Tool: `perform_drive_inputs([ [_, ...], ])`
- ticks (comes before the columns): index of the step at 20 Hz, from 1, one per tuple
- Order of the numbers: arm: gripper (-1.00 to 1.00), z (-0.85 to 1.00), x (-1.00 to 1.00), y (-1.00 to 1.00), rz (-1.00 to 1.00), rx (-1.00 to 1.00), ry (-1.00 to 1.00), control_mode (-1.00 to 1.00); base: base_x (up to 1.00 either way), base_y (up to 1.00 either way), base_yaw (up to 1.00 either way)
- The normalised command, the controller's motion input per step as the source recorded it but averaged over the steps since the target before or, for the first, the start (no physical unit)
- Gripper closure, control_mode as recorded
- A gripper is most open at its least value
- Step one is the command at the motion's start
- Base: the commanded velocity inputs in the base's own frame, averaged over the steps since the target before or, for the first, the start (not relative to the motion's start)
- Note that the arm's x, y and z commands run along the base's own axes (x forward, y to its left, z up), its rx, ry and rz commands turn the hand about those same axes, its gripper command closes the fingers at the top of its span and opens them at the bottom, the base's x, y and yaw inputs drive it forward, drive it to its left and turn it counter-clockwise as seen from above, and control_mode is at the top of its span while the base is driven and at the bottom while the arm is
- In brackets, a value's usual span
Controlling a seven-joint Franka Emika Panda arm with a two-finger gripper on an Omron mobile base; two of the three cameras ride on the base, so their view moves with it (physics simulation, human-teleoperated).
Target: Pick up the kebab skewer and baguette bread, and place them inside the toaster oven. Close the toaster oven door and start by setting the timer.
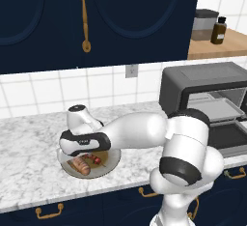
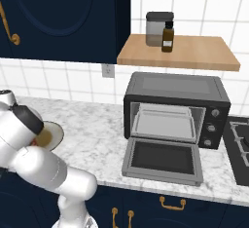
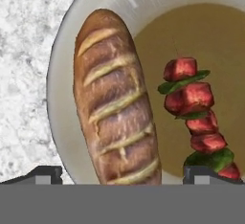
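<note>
Right base view: toaster oven (image 2: 176, 106) stands on the counter, its door (image 2: 164, 161) dropped flat. Hand view: baguette bread (image 3: 115, 103) and kebab skewer (image 3: 198, 117) lie side by side on the plate (image 3: 62, 113). Gripper (image 3: 122, 173) spread wide above them, holding nothing.

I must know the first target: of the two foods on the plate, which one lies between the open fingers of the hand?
The baguette bread, the thick golden-brown scored loaf. The kebab skewer lies beside it, by one fingertip.
</note>
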Motion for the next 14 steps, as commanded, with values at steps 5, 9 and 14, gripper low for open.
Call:
perform_drive_inputs([
  [5, -1.00, -0.24, 0.05, 0.08, 0.00, 0.00, 0.00, -1.00, 0.00, 0.00, 0.00],
  [9, -1.00, -0.02, 0.12, 0.04, 0.00, 0.00, 0.00, -1.00, 0.00, 0.00, 0.00],
  [14, -1.00, -0.16, 0.16, 0.06, 0.00, 0.00, 0.00, -1.00, 0.00, 0.00, 0.00],
])
